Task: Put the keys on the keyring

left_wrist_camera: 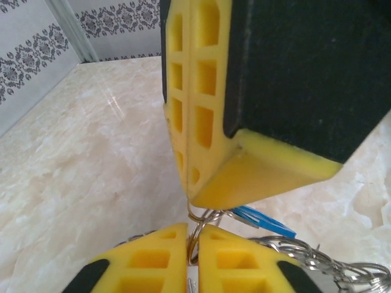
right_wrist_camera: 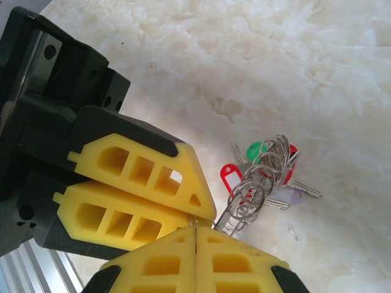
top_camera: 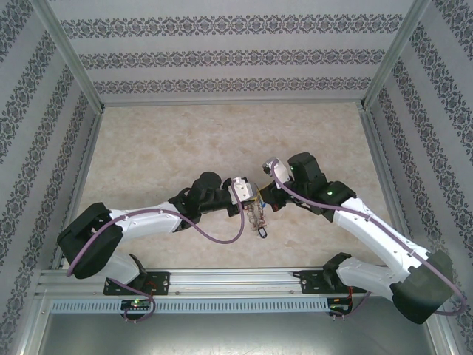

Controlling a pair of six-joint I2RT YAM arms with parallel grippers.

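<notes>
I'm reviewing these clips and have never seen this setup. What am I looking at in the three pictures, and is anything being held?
These are two robot arms, the left arm and right arm, seen in the overhead picture from above and behind their bases. The other two pictures come from a camera on each wrist, so the yellow fingers at the bottom edge are that arm's own. The left gripper and right gripper meet tip to tip above the marble-patterned table. Both are shut on thin wire loops of the keyring, a bunch of rings and small keys with a red tag and a blue tag.
</notes>
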